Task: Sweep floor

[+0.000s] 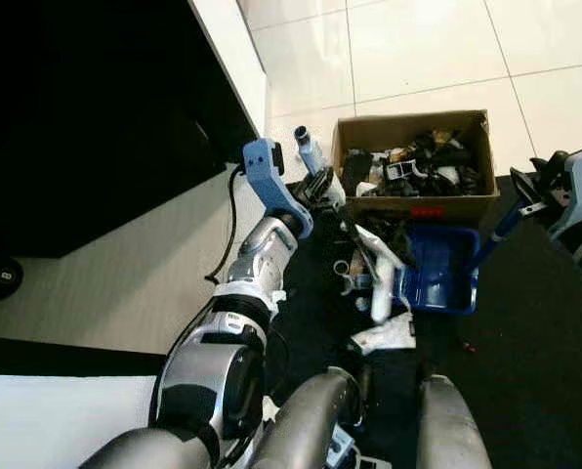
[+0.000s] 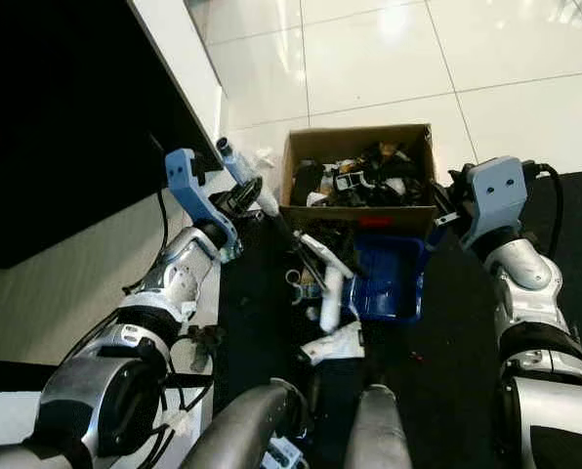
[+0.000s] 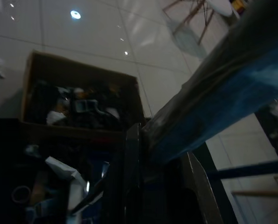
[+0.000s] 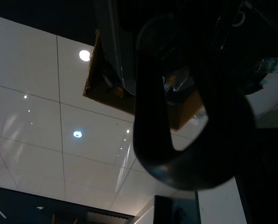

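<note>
Left gripper (image 1: 317, 186) clamped on the broom handle (image 1: 309, 151) beside the cardboard box (image 1: 413, 161); right gripper (image 2: 445, 207) gripped the blue dustpan (image 2: 384, 278) handle, dustpan just before the box.

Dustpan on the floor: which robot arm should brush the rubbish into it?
Probably the left. The left gripper holds the brush handle just above the scraps lying beside the blue dustpan. The right gripper is at the dustpan's handle, so it seems better placed to steady it.
</note>
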